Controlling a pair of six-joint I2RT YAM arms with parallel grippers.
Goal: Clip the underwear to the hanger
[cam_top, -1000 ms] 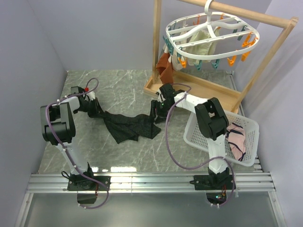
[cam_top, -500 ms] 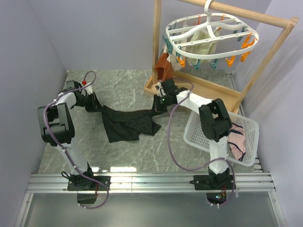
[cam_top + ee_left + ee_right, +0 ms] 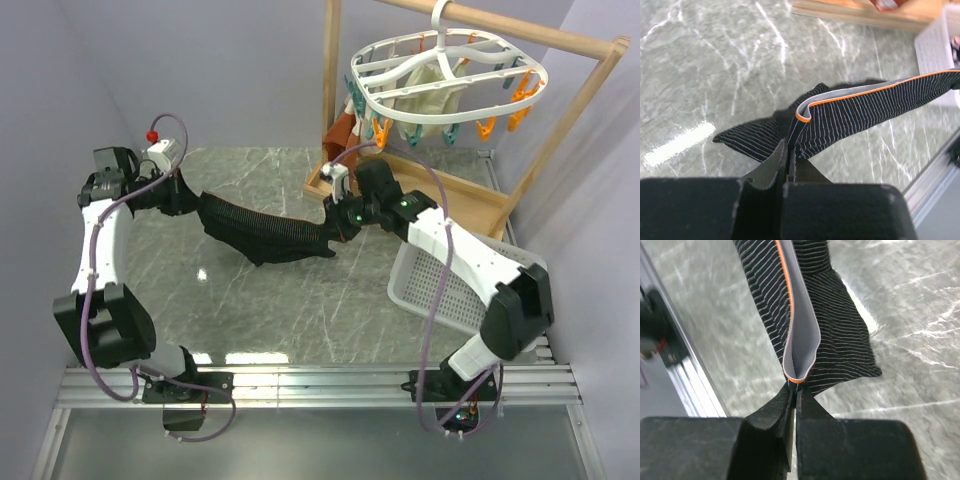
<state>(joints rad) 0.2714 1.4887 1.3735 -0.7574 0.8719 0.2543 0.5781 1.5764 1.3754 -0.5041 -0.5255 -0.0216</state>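
Note:
The underwear (image 3: 262, 232), black with fine light pinstripes and an orange-edged grey waistband, hangs stretched in the air between my two grippers above the marble floor. My left gripper (image 3: 190, 200) is shut on its left end; in the left wrist view the fabric (image 3: 850, 115) is pinched at the gripper (image 3: 790, 150). My right gripper (image 3: 335, 228) is shut on the right end, where the folded waistband (image 3: 800, 340) meets the gripper (image 3: 795, 390). The hanger (image 3: 445, 70), a white oval rack with orange and teal clips, hangs from the wooden rail above and behind the right gripper.
A wooden rail frame (image 3: 330, 90) with a tray base (image 3: 460, 200) stands at the back right. A rust-brown cloth (image 3: 340, 135) and a cream cloth (image 3: 425, 95) hang from the rack. A white basket (image 3: 450, 290) with pink garments sits at the right.
Both arms have risen and spread apart, lifting the underwear off the floor and pulling it taut. The right gripper closed on its right end about a second ago.

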